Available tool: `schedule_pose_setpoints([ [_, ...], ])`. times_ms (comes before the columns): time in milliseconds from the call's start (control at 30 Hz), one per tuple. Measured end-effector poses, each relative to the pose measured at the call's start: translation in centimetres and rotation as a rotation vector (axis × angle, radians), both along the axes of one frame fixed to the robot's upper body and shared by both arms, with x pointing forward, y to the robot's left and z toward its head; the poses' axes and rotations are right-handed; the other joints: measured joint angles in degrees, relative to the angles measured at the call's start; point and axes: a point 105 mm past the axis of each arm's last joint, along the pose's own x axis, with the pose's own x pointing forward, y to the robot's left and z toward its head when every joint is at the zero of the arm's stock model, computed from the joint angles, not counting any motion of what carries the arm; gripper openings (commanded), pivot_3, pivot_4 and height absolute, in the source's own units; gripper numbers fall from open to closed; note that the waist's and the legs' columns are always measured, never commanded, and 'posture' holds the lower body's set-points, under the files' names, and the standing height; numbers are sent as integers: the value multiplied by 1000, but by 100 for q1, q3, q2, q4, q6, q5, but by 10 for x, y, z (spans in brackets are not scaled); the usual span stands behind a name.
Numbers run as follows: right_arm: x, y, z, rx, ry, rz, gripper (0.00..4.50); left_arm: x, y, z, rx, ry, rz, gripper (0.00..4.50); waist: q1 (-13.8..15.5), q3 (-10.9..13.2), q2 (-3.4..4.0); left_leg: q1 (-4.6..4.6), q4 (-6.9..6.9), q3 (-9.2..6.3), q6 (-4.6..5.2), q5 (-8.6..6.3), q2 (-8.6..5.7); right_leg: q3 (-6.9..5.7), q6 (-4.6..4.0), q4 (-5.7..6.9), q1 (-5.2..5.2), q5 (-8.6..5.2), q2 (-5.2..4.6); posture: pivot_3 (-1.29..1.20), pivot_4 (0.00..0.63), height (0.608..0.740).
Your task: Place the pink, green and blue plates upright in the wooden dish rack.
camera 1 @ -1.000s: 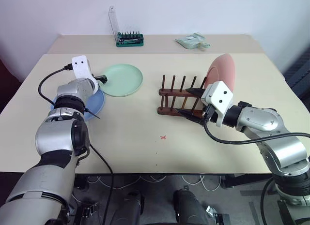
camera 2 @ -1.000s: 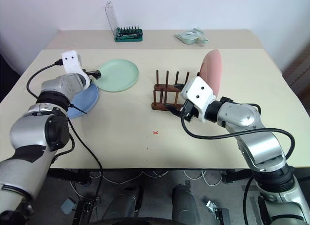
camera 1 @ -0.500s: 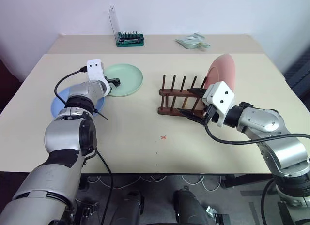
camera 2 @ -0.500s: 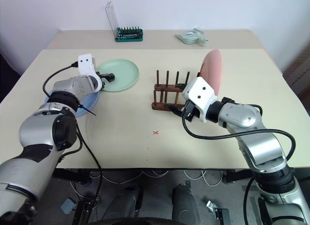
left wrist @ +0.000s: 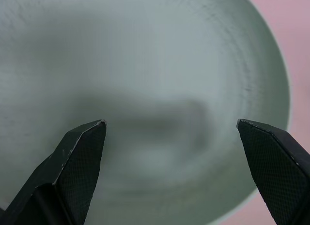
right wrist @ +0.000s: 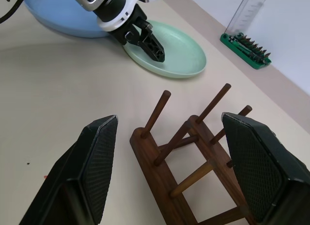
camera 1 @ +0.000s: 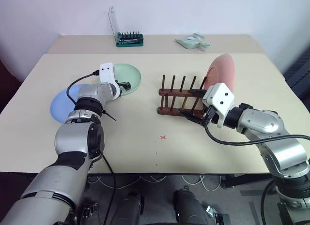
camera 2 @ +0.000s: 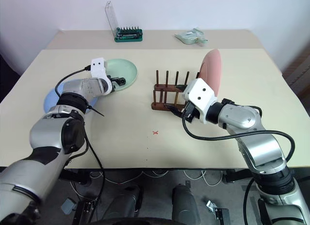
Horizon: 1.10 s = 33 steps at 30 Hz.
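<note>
The left tool (camera 2: 118,82) is open, its 2 fingers (left wrist: 80,152) spread wide just above the green plate (camera 1: 131,74), which lies flat on the tabletop (camera 1: 145,147). The blue plate (camera 1: 60,105) lies flat behind this tool, beside the arm. The right tool (camera 1: 190,105) is open too and holds nothing; the wooden dish rack (right wrist: 193,172) is directly in front of it. The pink plate (camera 2: 212,70) stands upright at the rack's far end, just beyond the right tool.
</note>
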Motion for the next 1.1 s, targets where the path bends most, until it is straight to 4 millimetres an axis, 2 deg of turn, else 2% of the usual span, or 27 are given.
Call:
schedule_pose_setpoints([
  [200, 0, 1, 1, 3, -7, 3, 3509, -5, -2, 1, -16, 20, 12, 4428, 10, 0, 0, 0, 2, 0, -3, 2, 0, 0, 0, 1, 0, 0, 0, 0, 150, 740],
  [400, 0, 1, 0, 3, -7, 2, 3509, -15, 13, -6, -44, 63, 133, 4428, 7, 0, 0, 2, 2, 0, -4, 2, 0, 2, -1, 4, 0, 0, -1, 0, 150, 740],
  [767, 0, 1, 0, 8, -5, 4, 3509, -22, 35, 0, -33, 46, 252, 4428, 17, 0, 0, 2, 3, 1, -12, 6, 0, 2, -1, 5, 0, 1, -1, 0, 150, 740],
  [1000, 0, 2, 0, 10, -5, 5, 3509, -17, 37, 11, -12, -16, 212, 4428, 30, 0, 0, 2, 3, 2, -12, 6, 0, 2, -1, 4, 0, 1, -1, 0, 150, 740],
  [1100, 0, 2, 0, 11, -5, 6, 3509, -10, 34, 25, 40, -63, 180, 4428, 39, 0, 0, 1, 4, 2, -11, 6, 0, 2, -1, 2, 1, 1, -1, 0, 150, 740],
])
